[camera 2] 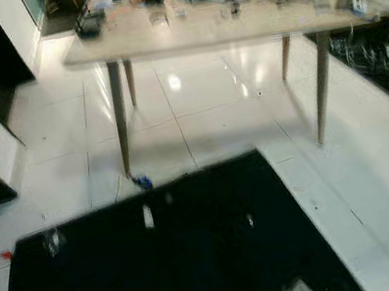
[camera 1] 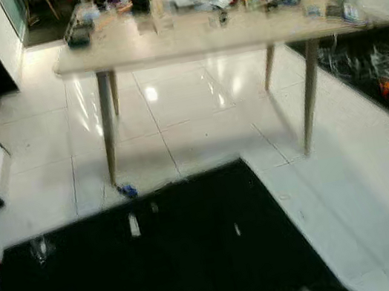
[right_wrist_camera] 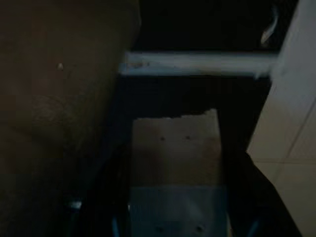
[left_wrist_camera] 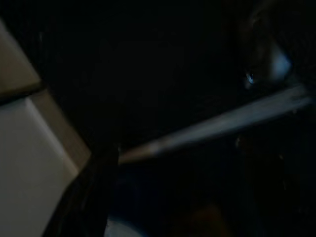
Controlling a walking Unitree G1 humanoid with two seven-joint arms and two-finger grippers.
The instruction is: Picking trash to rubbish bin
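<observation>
Search step: small blue scrap lay on the floor at centre-left of frame, beside the table leg; pincer states indiscernible. Next: approach, crouch.

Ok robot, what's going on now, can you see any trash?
Pincer states indiscernible; a flat, torn-edged piece in the right pincer's view, low in the dark. Small blue scrap on floor beside table leg. Black mat lies between, small bits on it.

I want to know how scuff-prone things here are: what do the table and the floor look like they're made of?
Table: pale matte top, likely wood or laminate, on slim tapered legs; blur hides any grain.
Floor: glossy white tiles, probably ceramic, judging by the grout lines and mirror-like light reflections.
</observation>
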